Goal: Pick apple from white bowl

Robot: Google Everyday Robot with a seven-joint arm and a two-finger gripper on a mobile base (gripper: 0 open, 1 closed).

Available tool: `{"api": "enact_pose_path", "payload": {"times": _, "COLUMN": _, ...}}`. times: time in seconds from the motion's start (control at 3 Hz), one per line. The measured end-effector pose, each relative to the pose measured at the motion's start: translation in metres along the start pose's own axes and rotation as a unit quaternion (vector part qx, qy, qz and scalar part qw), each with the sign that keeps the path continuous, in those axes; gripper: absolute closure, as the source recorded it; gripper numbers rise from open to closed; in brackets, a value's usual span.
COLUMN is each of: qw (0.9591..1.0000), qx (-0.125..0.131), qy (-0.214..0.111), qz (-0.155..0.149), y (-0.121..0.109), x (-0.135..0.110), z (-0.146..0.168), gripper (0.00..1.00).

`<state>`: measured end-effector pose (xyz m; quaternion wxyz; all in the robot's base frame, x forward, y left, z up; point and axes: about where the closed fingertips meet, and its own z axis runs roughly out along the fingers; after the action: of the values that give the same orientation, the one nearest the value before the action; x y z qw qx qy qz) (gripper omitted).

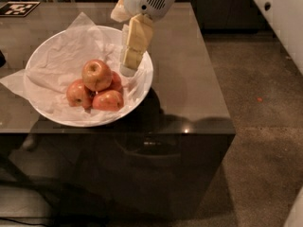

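The white bowl (57,112), lined with crumpled white tissue, sits on the left half of a dark glossy table (189,79). The apple (96,74), golden yellow-orange with a dark stem dimple, rests on top of three redder apples (108,100) in the bowl's middle. My gripper (129,70) hangs down from the white arm over the bowl's right side. Its tip is just right of the apple and slightly above it, not touching it.
A black-and-white marker tag (19,8) lies at the table's back left corner. Tissue paper (14,82) spills over the bowl's left rim. The table's right edge runs beside a mottled concrete floor (260,126). Part of my white arm shows at far right.
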<state>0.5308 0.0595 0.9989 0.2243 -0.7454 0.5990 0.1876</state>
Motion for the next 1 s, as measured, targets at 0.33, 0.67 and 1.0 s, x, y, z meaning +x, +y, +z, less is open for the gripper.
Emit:
{"api": "enact_pose_path", "payload": {"times": 0.33, "qw": 0.999, "qx": -0.04, "qy": -0.013, "qz": 0.014, "y": -0.004, "x": -0.009, "z": 0.045, "gripper": 0.0}}
{"api": "enact_pose_path", "payload": {"times": 0.67, "qw": 0.9995, "qx": -0.026, "qy": -0.014, "qz": 0.012, "y": -0.005, "x": -0.01, "z": 0.043, "gripper": 0.0}}
{"api": "enact_pose_path", "payload": {"times": 1.0, "qw": 0.9994, "qx": -0.028, "qy": -0.001, "qz": 0.021, "y": -0.01, "x": -0.014, "z": 0.063, "gripper": 0.0}}
